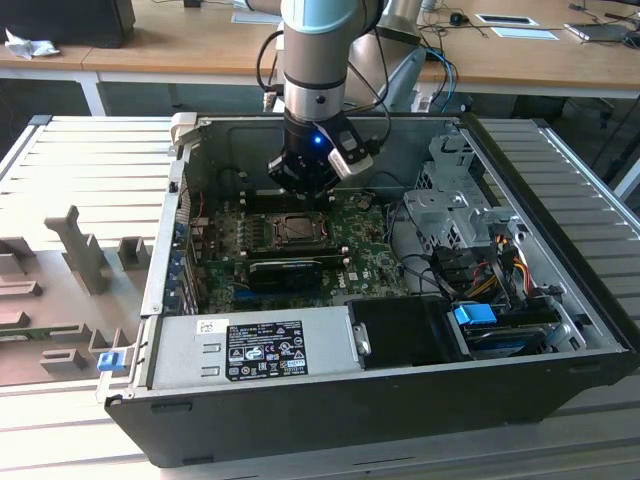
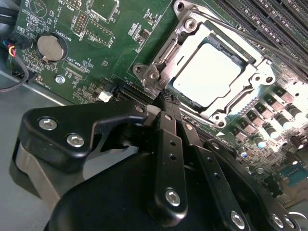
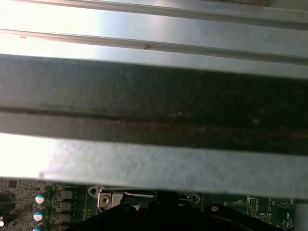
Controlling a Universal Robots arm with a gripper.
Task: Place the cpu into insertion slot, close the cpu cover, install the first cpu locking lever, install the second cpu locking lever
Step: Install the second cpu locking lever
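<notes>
The cpu lies flat in the insertion slot on the green board, its pale metal face showing. The cpu cover is down over it, framing the chip through its square cut-out. A thin wire locking lever runs along the far side of the socket. My gripper hangs just over the socket's near edge, with its black fingers pressed together and nothing visibly between them. In the exterior view the gripper sits low inside the open case, right behind the socket.
A long black card lies in front of the socket, and memory slots run along its side. A coin battery sits on the board. The power supply, drive cage, cables and case walls crowd the space.
</notes>
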